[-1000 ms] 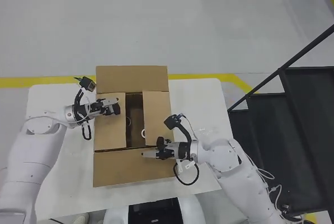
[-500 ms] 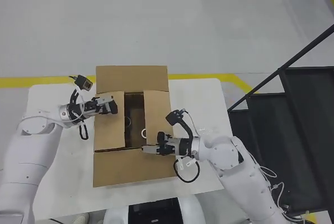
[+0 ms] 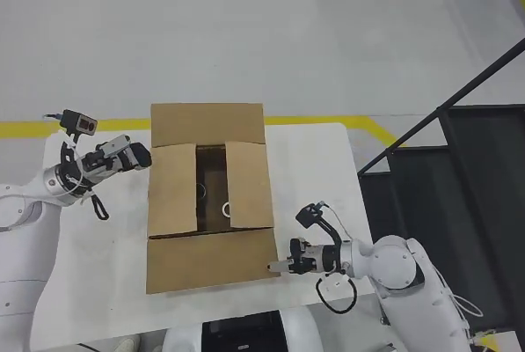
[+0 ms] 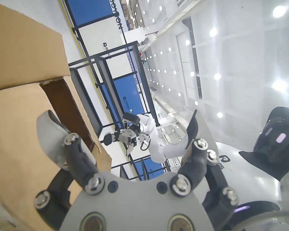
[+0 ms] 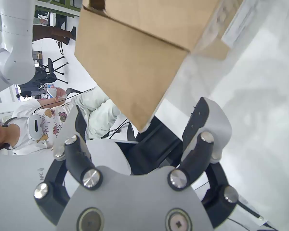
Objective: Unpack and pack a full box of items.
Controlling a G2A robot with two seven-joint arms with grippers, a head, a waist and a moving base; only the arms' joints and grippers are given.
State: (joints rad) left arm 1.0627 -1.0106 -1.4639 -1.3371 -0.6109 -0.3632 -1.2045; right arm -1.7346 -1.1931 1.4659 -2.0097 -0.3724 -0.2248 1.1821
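Observation:
A brown cardboard box (image 3: 172, 189) stands mid-table, its far and near flaps spread and a dark slot (image 3: 211, 180) open between the two side flaps. Whatever lies inside is too dim to name. My left gripper (image 3: 142, 156) hovers open just off the box's left side, and its wrist view has the box wall (image 4: 19, 78) close beside its fingers (image 4: 48, 126). My right gripper (image 3: 275, 267) is open at the right corner of the near flap (image 3: 209, 261). In the right wrist view that flap corner (image 5: 141, 123) points into the gap of the gripper (image 5: 137, 118), touching neither pad.
The white table (image 3: 315, 167) has bare room to the right and left of the box. A black metal stair frame (image 3: 473, 176) stands beyond the table's right edge. A yellow floor line (image 3: 25, 129) runs behind the table.
My left arm has drawn back leftward off the left flap. My right arm has slid from over the near flap out to its right corner, toward the table's front edge.

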